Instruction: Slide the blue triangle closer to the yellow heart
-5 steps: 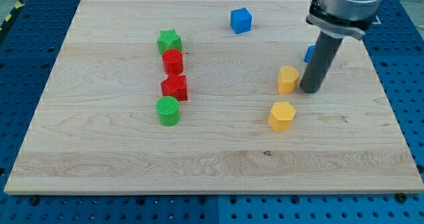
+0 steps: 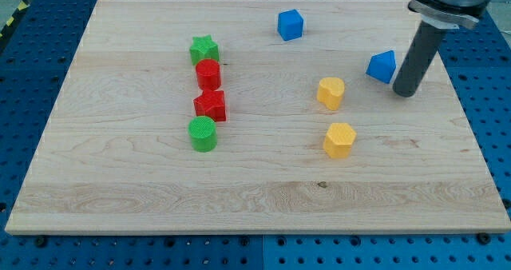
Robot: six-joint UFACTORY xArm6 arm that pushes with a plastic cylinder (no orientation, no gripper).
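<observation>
A: What lies under everything?

B: A pale wooden tabletop (image 2: 263,198) on a blue perforated base (image 2: 487,142). Its whole lower third, toward the view's bottom, is bare wood, as is the strip along the view's left edge.

A: Where is my tip?

B: My tip (image 2: 404,93) rests near the tabletop's right edge, just beside the blue triangle (image 2: 382,66), on its right and slightly lower. I cannot tell whether they touch. There are no jaws here, only the straight dark rod.

A: And the task's blocks?

B: The blue triangle sits in the upper right, with open wood between it and the yellow heart (image 2: 330,93), which lies to its lower left, near but apart. Below the heart is a yellow hexagon (image 2: 339,140), clear of it.

A: Anything else?

B: A blue cube (image 2: 291,24) stands near the top edge, well apart from the triangle. Left of centre, 4 blocks form a close column: green star (image 2: 204,49), red cylinder (image 2: 208,74), red star (image 2: 211,105), green cylinder (image 2: 203,133). Wide bare wood separates that column from the yellow blocks.
</observation>
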